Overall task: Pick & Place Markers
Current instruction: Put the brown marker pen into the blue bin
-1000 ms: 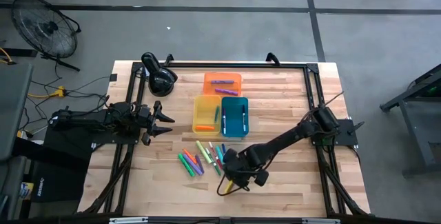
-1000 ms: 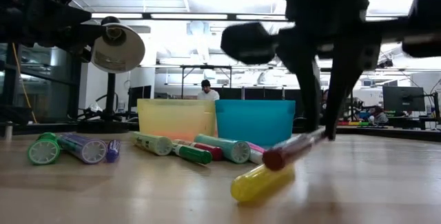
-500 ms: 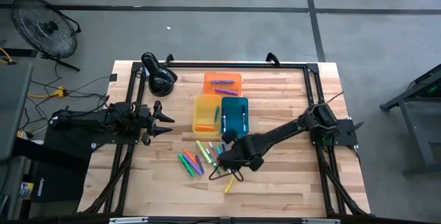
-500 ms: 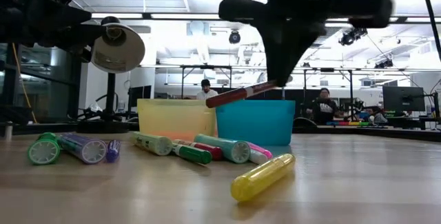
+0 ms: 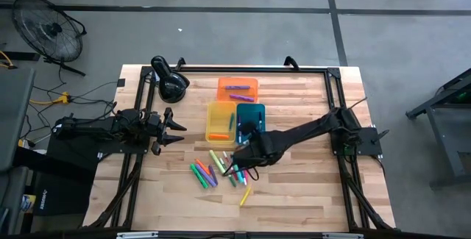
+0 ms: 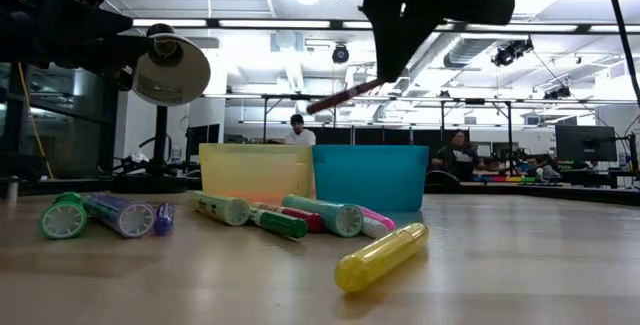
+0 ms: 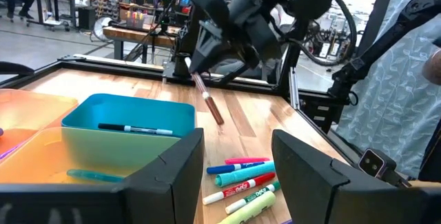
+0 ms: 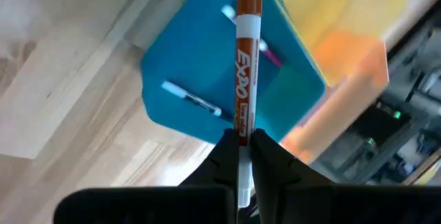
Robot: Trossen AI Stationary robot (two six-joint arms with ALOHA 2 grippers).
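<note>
The right tool [image 8: 239, 160] is pinched on one brown-capped marker [image 8: 247, 52], holding it by its tail end in the air above the tabletop [image 5: 294, 195], with the capped end angled toward the blue tray [image 5: 251, 124]; in the low view the held marker [image 6: 344, 96] hangs clear above the tray rims. Three trays sit together near the middle of the tabletop: one orange tray [image 5: 238, 88] farthest back holding two purple markers, one yellow tray [image 5: 220, 120] holding an orange marker and a green one, and the blue tray, in which one black-capped marker [image 8: 191, 98] and one pink marker [image 8: 269, 55] are visible. In front of the trays lies a loose cluster of markers [image 5: 210, 171] in green, purple, red, orange, blue and pink, roughly a dozen, too closely packed for an exact count. One yellow marker [image 5: 244, 195] lies alone, apart from the cluster and nearer the front edge. The left tool [image 5: 175, 129] rests at the left side of the tabletop, its fingers spread and holding nothing. One black desk lamp [image 5: 169, 81] stands at the back left.
</note>
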